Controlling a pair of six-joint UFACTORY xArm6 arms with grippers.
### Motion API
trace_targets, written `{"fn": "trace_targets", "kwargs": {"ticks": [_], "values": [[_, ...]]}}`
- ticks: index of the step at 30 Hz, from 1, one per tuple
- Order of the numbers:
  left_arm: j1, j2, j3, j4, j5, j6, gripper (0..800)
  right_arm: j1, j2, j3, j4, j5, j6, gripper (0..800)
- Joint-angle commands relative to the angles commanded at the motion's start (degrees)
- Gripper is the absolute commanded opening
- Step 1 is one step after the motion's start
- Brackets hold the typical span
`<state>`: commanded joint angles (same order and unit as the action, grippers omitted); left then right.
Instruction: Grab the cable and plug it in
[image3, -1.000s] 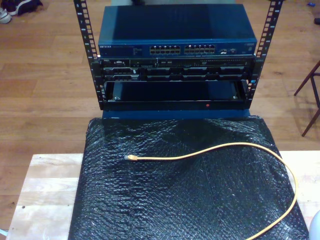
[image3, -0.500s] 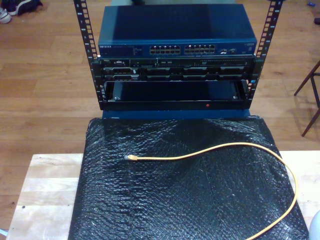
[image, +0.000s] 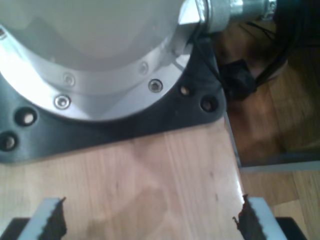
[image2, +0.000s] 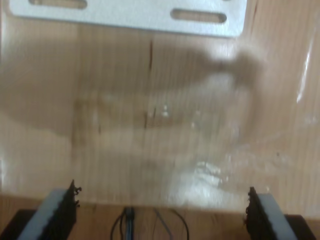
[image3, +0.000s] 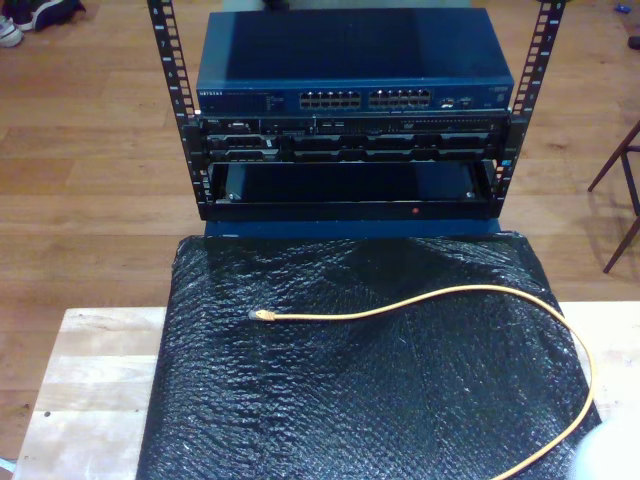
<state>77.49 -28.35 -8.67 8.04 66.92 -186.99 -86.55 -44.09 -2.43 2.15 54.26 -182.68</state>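
The cable (image3: 450, 292), thin and yellow-orange, lies loose on a black bubble-wrap mat (image3: 350, 400). Its small clear plug (image3: 260, 315) points toward the exterior view's left. From there it arcs to the right and curls back to the near edge. My first gripper (image: 152, 222) is open over bare wood, facing an arm's silver base flange (image: 90, 75). My second gripper (image2: 161, 212) is also open, above glossy wood with nothing between its fingers. Neither wrist view has the cable in it.
Behind the mat stands a black rack (image3: 170, 100) holding a blue network switch (image3: 350, 60) with rows of ports (image3: 365, 99) and dark units below. A pale blurred shape (image3: 608, 455) sits at the exterior view's lower right corner. A white slotted bracket (image2: 125, 12) lies on the wood.
The pale blurred shape at the exterior view's lower right corner has pushed further into the picture. The cable and the rack have not moved.
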Motion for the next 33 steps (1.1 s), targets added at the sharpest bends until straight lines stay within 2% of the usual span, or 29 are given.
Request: {"fn": "trace_targets", "kwargs": {"ticks": [12, 18, 25, 33], "values": [[-0.2, -0.4, -6.5, 0.1, 10.1, 0.2, 800, -0.1, -0.3, -7.6, -0.1, 10.8, 2.5, 798], [-1.6, -0.2, -12.9, -0.2, 18.7, 0.0, 800, 0.0, -0.2, -13.0, 0.2, 17.5, 6.9, 797], [-4.3, -0.2, -16.6, -0.4, 19.7, -0.5, 800, 1.8, 0.1, -17.9, 0.3, 20.5, 15.3, 797], [-9.4, 0.4, -20.5, -3.3, 21.0, -4.4, 800, 13.6, 4.7, -23.6, 0.3, 21.4, 30.2, 797]]}}
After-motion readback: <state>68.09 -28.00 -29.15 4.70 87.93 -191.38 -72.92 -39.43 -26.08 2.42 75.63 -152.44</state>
